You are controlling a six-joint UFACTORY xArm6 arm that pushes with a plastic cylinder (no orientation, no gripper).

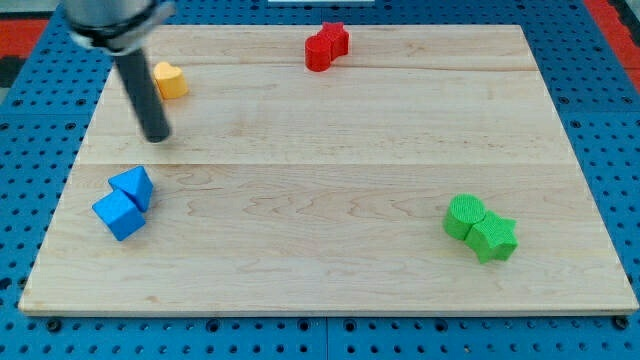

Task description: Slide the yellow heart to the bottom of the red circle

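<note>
The yellow heart lies near the board's top left. Two red blocks sit touching at the top centre: a red circle and a red star just behind it; their shapes are hard to separate. My tip rests on the board below and slightly left of the yellow heart, a short gap apart from it. The rod rises from the tip toward the view's top left.
A blue triangle and a blue cube touch at the left. A green circle and a green star touch at the lower right. The wooden board lies on a blue perforated table.
</note>
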